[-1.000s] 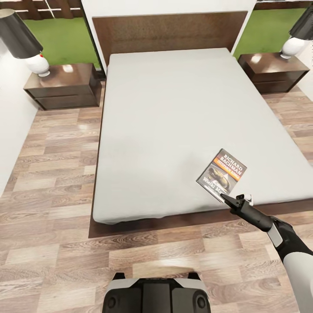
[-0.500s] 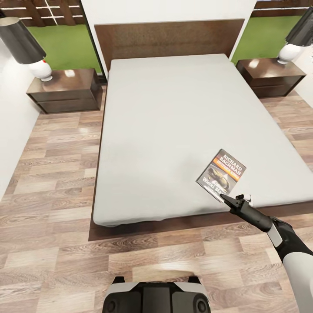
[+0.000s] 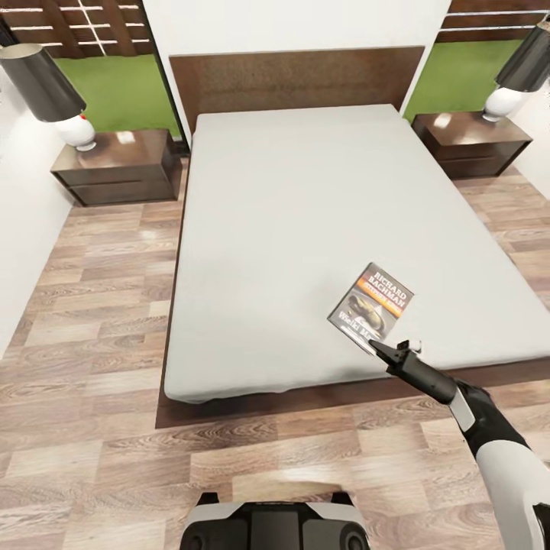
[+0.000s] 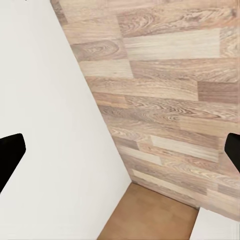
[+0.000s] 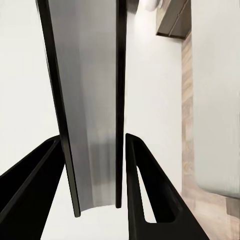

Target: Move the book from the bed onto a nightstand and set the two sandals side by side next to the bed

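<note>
The right gripper [image 3: 380, 349] is clamping the book [image 3: 370, 302] by its near corner above the bed [image 3: 305, 229], near the foot edge. The hold looks firm: the thick book is unlikely to pivot or slip during carriage to the nightstand [image 3: 470, 143]. The left gripper [image 4: 120, 155] is standing open.

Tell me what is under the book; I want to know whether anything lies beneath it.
The book sits over the grey mattress of the bed, its near edge in the right gripper. Whatever is directly beneath is covered.
</note>
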Available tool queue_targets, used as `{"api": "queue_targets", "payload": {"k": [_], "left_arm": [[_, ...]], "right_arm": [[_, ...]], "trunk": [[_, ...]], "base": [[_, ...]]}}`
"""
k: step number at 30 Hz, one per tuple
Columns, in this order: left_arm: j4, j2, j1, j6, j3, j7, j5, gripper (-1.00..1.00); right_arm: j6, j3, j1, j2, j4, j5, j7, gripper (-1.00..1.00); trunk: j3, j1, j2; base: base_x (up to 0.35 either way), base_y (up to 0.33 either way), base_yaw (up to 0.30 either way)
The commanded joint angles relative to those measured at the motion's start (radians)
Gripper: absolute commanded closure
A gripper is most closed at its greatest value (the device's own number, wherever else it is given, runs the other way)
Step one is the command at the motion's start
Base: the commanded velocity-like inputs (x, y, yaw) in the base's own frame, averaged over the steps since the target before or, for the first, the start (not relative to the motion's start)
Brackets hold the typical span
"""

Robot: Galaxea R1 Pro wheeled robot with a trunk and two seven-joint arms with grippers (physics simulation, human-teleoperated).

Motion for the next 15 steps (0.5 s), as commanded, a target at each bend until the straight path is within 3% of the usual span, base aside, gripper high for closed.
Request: {"api": "queue_targets", "payload": {"k": [1, 5, 12, 15], "left_arm": [[0.001, 0.0, 0.0, -0.005, 0.0, -0.001, 0.008, -1.0], [0.001, 0.0, 0.0, -0.007, 0.0, -0.001, 0.008, -1.0], [0.0, -0.001, 0.0, -0.008, -0.001, -0.001, 0.008, -1.0], [0.0, -0.001, 0.0, -0.008, -0.002, -0.001, 0.008, -1.0]], "right_arm": [[0.011, 0.0, -0.001, 0.012, -0.004, 0.002, -0.011, 1.0], [0.012, 0.009, -0.001, 0.035, -0.011, 0.007, -0.046, 1.0], [0.016, 0.068, -0.002, 0.092, -0.036, 0.015, -0.14, 1.0], [0.017, 0.083, -0.002, 0.102, -0.039, 0.016, -0.151, 1.0]], "trunk": [[0.001, 0.001, -0.001], [0.007, 0.001, -0.001], [0.018, 0.001, -0.001], [0.023, 0.001, -0.001]], "base": [[0.0, 0.0, 0.0], [0.0, 0.0, 0.0], [0.0, 0.0, 0.0], [0.0, 0.0, 0.0]]}}
